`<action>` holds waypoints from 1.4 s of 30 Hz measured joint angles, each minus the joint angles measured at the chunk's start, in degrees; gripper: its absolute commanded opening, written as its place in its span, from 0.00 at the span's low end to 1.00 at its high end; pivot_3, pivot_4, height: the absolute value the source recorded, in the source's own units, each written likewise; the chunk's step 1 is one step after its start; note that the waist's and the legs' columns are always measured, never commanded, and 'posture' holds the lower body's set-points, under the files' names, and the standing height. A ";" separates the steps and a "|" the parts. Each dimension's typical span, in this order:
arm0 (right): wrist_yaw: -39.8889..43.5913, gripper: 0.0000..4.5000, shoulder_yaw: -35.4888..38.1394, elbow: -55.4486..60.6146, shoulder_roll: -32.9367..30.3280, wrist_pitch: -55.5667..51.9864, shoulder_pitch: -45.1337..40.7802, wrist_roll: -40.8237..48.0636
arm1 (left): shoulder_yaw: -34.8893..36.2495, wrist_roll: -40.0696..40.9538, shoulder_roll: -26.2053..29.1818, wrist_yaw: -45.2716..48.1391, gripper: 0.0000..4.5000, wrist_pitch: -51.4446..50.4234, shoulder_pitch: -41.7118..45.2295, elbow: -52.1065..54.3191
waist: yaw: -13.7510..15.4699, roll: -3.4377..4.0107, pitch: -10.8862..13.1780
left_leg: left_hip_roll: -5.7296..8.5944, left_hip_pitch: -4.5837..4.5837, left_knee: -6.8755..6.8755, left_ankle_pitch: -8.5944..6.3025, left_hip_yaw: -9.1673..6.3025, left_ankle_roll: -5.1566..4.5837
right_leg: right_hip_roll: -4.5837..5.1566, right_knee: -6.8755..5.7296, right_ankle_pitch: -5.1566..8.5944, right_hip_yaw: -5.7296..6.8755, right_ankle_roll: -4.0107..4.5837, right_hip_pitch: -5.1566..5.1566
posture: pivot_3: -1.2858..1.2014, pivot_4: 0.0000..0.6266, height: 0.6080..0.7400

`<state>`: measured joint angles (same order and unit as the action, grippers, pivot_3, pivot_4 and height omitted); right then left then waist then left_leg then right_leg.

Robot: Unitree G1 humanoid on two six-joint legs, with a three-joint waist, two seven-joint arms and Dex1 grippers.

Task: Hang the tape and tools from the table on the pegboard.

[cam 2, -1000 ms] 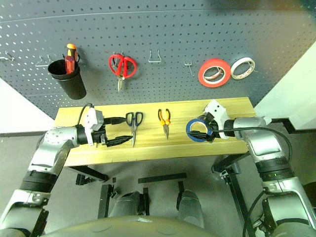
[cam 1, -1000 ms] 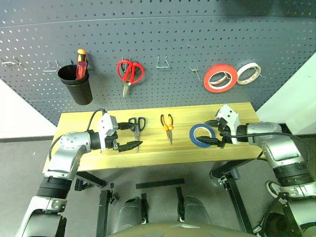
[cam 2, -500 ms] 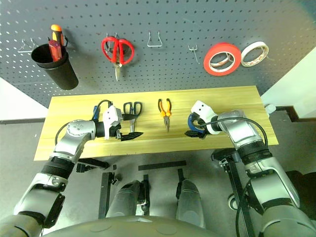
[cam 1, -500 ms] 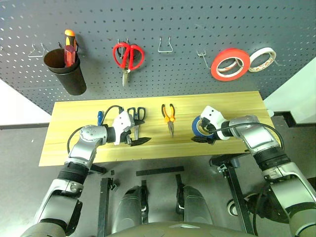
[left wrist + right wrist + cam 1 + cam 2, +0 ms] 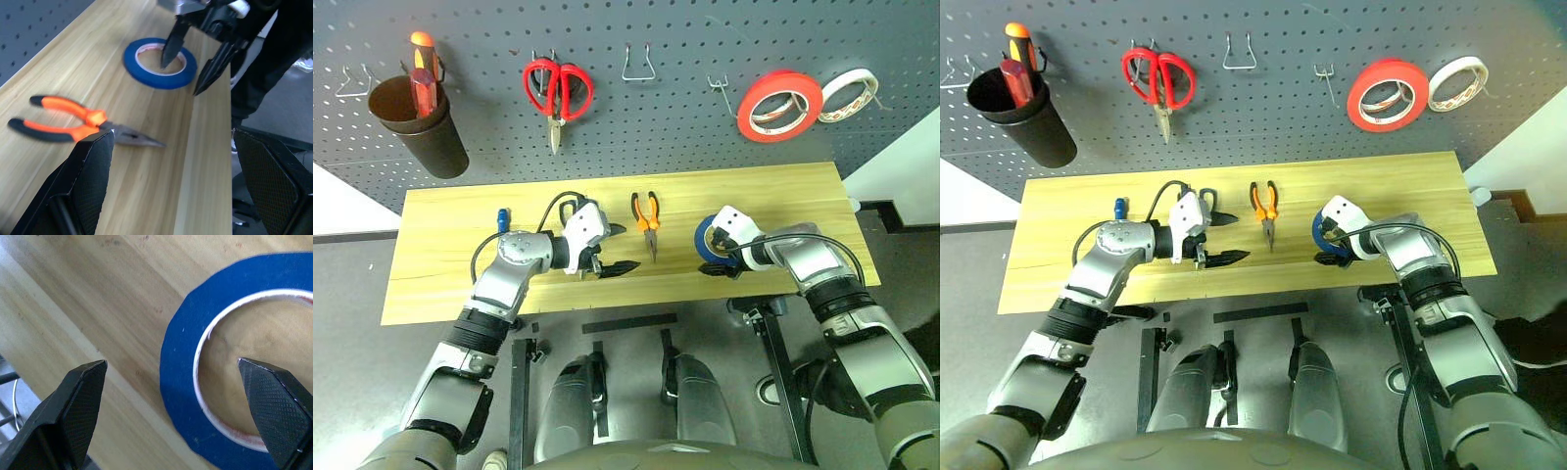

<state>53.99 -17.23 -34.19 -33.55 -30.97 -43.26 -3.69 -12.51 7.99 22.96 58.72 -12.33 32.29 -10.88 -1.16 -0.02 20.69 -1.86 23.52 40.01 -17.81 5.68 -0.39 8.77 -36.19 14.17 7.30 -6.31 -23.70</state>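
The blue tape (image 5: 156, 81) lies flat on the wooden table (image 5: 440, 264), right of centre. My right gripper (image 5: 171, 363) is open and straddles the tape's rim, one finger inside the ring and one outside. The orange-and-black pliers (image 5: 648, 215) lie mid-table. My left gripper (image 5: 628, 247) is open and hovers just left of the pliers' nose, holding nothing. It covers most of the dark-handled scissors (image 5: 1206, 199). The blue-handled screwdriver (image 5: 501, 216) lies further left. The grey pegboard (image 5: 656, 137) stands behind the table.
On the pegboard hang red scissors (image 5: 556, 88), a black cup (image 5: 419, 122) holding a red-and-yellow screwdriver, a red-orange roll (image 5: 778, 103) and a cream-white roll (image 5: 847, 93). Bare wire hooks (image 5: 638, 64) sit between them. The table's front edge is close under both grippers.
The camera has tipped downward. My left gripper has moved right, from beside the scissors to over them and near the pliers. My right gripper has lowered onto the tape's rim.
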 measured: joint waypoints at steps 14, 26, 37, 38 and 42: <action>0.40 0.15 -0.51 0.16 0.54 0.18 -0.12 -2.91 | -0.21 0.04 0.68 -0.42 0.91 -4.59 -0.48 4.64 | 0.15 -0.09 0.22 | -0.04 -0.03 -0.02 0.00 0.13 0.00 | 0.02 0.01 0.00 -0.17 0.00 -0.08 | 0.50 0.65 0.99; 8.34 0.15 8.03 27.08 -4.90 -8.08 9.18 8.36 | 6.00 6.59 2.10 0.13 0.91 -0.68 -7.11 9.69 | 0.45 -0.08 0.20 | 0.00 0.64 0.01 0.01 0.13 0.02 | 0.04 -0.01 -0.02 -0.13 -0.03 -0.69 | 0.49 0.47 0.99; 6.45 0.15 20.86 56.63 -10.59 -21.12 11.65 23.38 | 14.80 17.60 6.09 5.50 0.91 0.71 -9.57 11.54 | 0.44 -0.33 -0.63 | 0.08 0.88 0.07 0.01 0.19 0.02 | 0.02 0.06 -0.07 0.01 -0.13 -0.71 | 0.47 0.31 0.99; 5.91 0.15 21.27 56.99 -10.63 -21.15 10.92 24.07 | 15.18 17.80 5.83 5.52 0.91 1.25 -8.97 11.11 | 0.43 -0.41 -0.86 | 0.09 0.89 0.08 0.01 0.19 0.02 | 0.02 0.08 -0.08 0.02 -0.14 -0.71 | 0.47 0.31 0.99; 4.24 0.15 23.91 57.26 -10.61 -21.07 7.97 27.33 | 16.23 18.35 4.64 4.90 0.91 4.51 -5.82 9.34 | 0.39 -0.64 -2.33 | 0.11 0.93 0.07 0.01 0.19 0.02 | 0.00 0.12 -0.11 0.04 -0.18 -0.71 | 0.47 0.23 0.99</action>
<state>58.23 6.68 23.07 -44.16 -52.04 -35.29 23.63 3.73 26.34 27.60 63.62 -7.83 26.47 -1.54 -0.77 -0.66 18.36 -1.75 24.45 40.08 -17.80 5.87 -0.37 8.77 -36.06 14.06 7.33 -6.49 -24.42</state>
